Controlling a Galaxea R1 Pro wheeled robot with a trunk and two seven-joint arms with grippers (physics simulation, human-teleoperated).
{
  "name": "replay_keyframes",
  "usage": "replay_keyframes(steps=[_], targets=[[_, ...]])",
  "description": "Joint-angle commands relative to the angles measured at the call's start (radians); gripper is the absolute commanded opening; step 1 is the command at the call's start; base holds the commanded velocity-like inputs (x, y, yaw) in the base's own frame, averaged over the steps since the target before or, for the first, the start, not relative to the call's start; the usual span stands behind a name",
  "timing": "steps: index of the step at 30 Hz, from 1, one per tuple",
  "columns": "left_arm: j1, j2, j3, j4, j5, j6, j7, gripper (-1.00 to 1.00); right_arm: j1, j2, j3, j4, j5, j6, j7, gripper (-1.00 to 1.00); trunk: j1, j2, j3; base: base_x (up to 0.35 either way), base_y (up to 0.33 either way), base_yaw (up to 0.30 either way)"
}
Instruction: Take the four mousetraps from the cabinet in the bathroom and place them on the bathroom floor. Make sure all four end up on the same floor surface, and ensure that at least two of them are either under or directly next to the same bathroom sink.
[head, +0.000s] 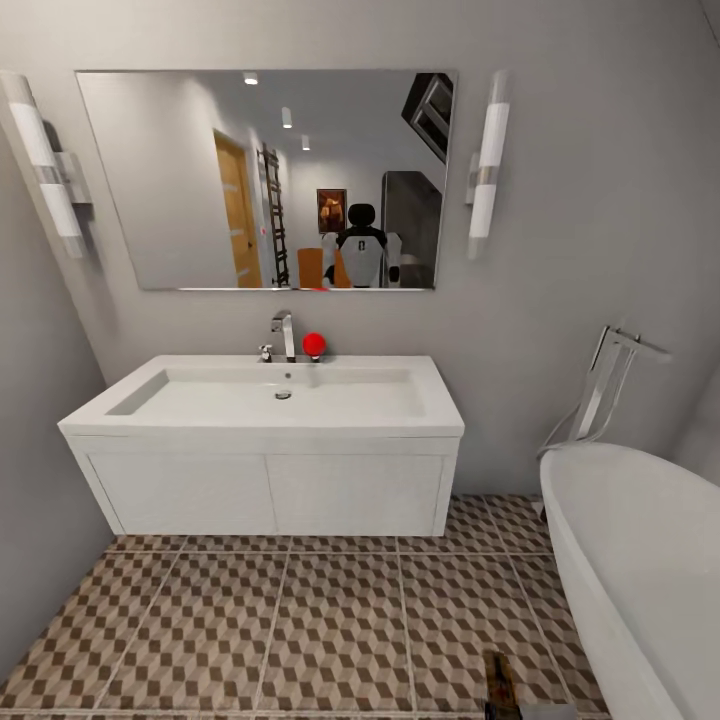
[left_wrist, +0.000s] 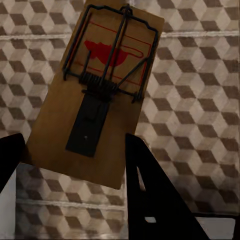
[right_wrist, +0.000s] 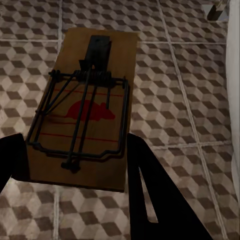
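**Both grippers loaded, facing sink**

Left gripper (left_wrist: 75, 150): clamped on a trap (left_wrist: 95, 95) at its near end; the board juts out beyond the fingertips, tilted, above the tiled floor (left_wrist: 200, 100).

Right gripper (right_wrist: 75, 155): clamped on a second trap (right_wrist: 85, 105), wire bar side nearest the fingers, floor beneath.

Head view: sink (head: 270, 400) stands straight ahead on its vanity (head: 270, 490), bathtub (head: 640, 560) at right.

No legible text, brand, number or label. Only sign: a red mouse silhouette with red outline lines, printed on the wooden face of each mousetrap, one (left_wrist: 95, 90) held between the left gripper's (left_wrist: 75, 165) fingers, the other (right_wrist: 85, 107) between the right gripper's (right_wrist: 75, 160) fingers.
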Motion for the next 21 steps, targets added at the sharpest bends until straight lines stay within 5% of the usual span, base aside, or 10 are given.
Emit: replay_keyframes(steps=[1, 4, 8, 12, 17, 21], targets=[[-0.005, 0.004, -0.008, -0.008, 0.004, 0.021, 0.003, -1.0, -0.021, 0.001, 0.008, -0.053, -0.013, 0.077, -0.005, -1.0, 0.0, -0.001, -0.001, 0.0, 0.0, 0.0], [-0.048, 0.01, -0.007, -0.019, 0.004, 0.05, 0.028, -1.0, -0.092, 0.021, 0.008, -0.161, -0.014, 0.222, -0.005, -1.0, 0.0, -0.001, -0.001, 0.0, 0.0, 0.0], [-0.129, 0.017, -0.006, -0.022, 0.004, 0.063, 0.087, -1.0, -0.175, 0.072, 0.008, -0.197, -0.012, 0.268, -0.008, -1.0, 0.0, -0.001, -0.001, 0.0, 0.0, 0.0], [-0.219, 0.041, -0.003, -0.025, 0.008, 0.176, 0.109, -1.0, -0.275, 0.122, 0.008, -0.191, -0.011, 0.321, -0.03, -1.0, 0.0, -0.001, -0.001, 0.0, 0.0, 0.0], [-0.287, 0.05, -0.002, -0.051, 0.015, 0.393, 0.112, -1.0, -0.381, 0.134, 0.007, -0.144, -0.011, 0.462, -0.091, -1.0, 0.0, -0.001, -0.001, 0.0, 0.0, 0.0], [-0.299, 0.063, -0.001, -0.07, 0.016, 0.426, 0.111, -1.0, -0.399, 0.136, 0.006, -0.057, -0.013, 0.49, -0.1, -1.0, 0.0, -0.001, -0.001, 0.0, 0.0, 0.0]])
